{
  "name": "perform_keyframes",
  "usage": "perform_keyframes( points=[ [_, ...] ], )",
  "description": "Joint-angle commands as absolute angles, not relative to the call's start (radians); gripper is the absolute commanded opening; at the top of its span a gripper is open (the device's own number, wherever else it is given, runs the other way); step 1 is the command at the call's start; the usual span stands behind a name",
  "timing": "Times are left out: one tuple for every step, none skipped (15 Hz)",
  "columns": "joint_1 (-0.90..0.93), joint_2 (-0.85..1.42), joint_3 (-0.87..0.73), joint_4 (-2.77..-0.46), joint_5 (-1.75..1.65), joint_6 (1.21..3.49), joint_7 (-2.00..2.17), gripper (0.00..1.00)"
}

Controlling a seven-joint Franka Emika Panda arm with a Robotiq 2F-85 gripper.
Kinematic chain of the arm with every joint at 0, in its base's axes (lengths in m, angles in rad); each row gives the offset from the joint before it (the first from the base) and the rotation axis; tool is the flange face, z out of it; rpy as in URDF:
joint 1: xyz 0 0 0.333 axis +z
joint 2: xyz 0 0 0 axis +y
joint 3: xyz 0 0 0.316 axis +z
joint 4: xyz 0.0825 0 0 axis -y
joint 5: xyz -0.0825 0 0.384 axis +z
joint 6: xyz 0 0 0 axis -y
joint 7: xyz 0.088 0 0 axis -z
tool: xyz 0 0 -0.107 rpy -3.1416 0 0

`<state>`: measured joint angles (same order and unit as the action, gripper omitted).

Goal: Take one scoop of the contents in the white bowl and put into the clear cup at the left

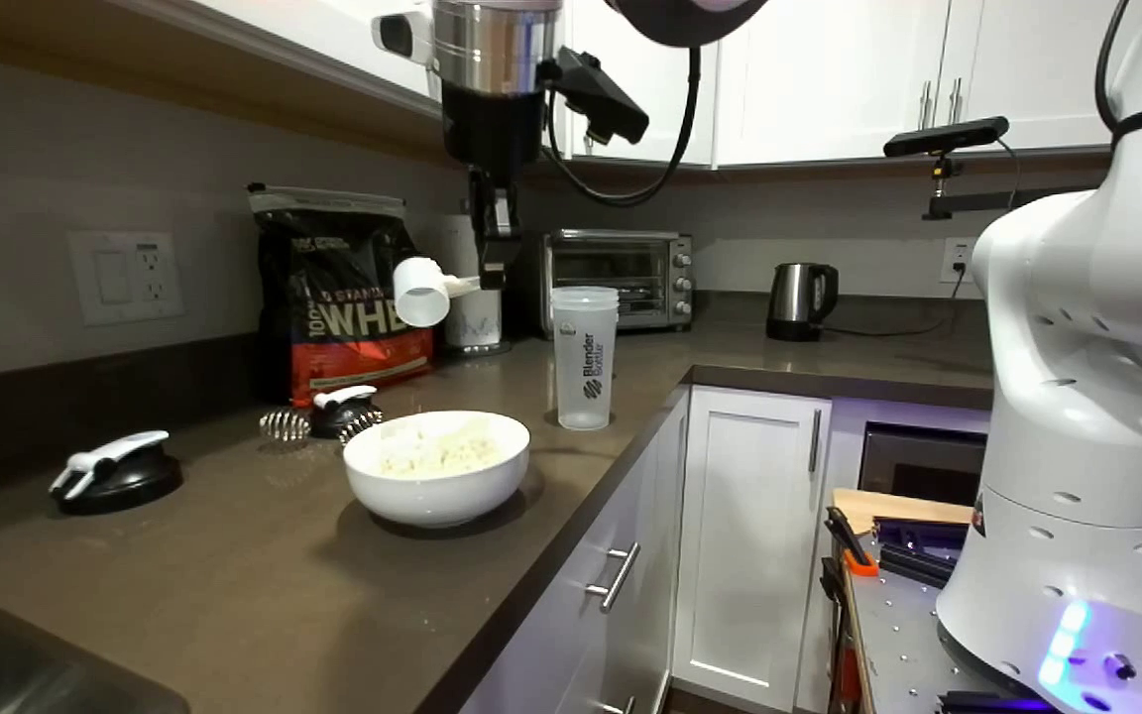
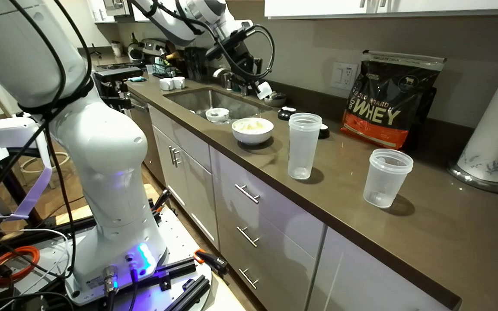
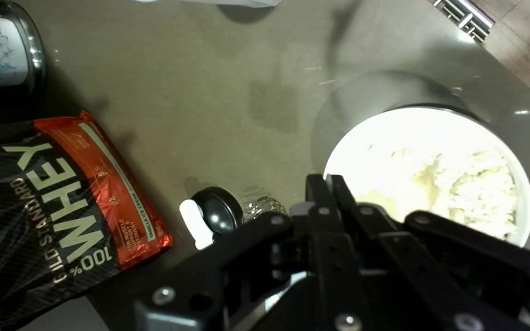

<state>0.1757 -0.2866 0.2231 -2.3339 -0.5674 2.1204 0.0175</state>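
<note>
Claw (image 1: 494,276) and scoop (image 1: 421,294) hung together in mid-air, the claw pressed together on the scoop's thin handle, and I held the white barrel tilted, well above the worktop (image 1: 234,595). Whether that barrel carried anything, I could not tell from my end. Below, the white bowl (image 1: 437,499) stood upright near the worktop's front edge, with a lumpy mound of cream powder (image 1: 444,449) heaped inside it. In the wrist view the claw hid part of the bowl's rim. An exterior view gave me the clear cup (image 2: 303,147) at the left, upright near the bowl, and another see-through tumbler (image 2: 387,179), also upright, farther along and well apart. The black whey bag (image 2: 383,101) stood at the back of the worktop, and the paper-towel roll (image 2: 493,129) stood past it. Between bag and bowl I could make out a black lid (image 1: 343,415) with a white lever, wire whisk balls (image 1: 284,426) on either side of it; a matching lid (image 1: 125,478) lay apart, toward the sink (image 2: 240,106). Deeper along the worktop stood the toaster oven (image 1: 611,276) and the steel kettle (image 1: 795,296).
</note>
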Motion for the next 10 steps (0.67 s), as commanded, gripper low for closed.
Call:
perform_keyframes(
  points=[
    [0.168,-0.283,0.228,-2.366,-0.579,2.140,0.046,0.01],
    [0.168,-0.279,0.227,-2.372,-0.578,2.141,0.048,0.01],
    [0.169,-0.276,0.227,-2.376,-0.576,2.143,0.049,0.01],
    [0.169,-0.273,0.227,-2.379,-0.575,2.143,0.050,0.01],
    [0.168,-0.267,0.226,-2.382,-0.578,2.146,0.054,0.01],
    [0.166,-0.261,0.225,-2.384,-0.579,2.150,0.057,0.01],
    [0.164,-0.250,0.224,-2.383,-0.582,2.155,0.063,0.01],
    [0.163,-0.239,0.221,-2.381,-0.579,2.159,0.066,0.01],
    [0.161,-0.224,0.219,-2.379,-0.578,2.161,0.073,0.01],
    [0.159,-0.211,0.218,-2.378,-0.580,2.165,0.082,0.01]
  ],
)
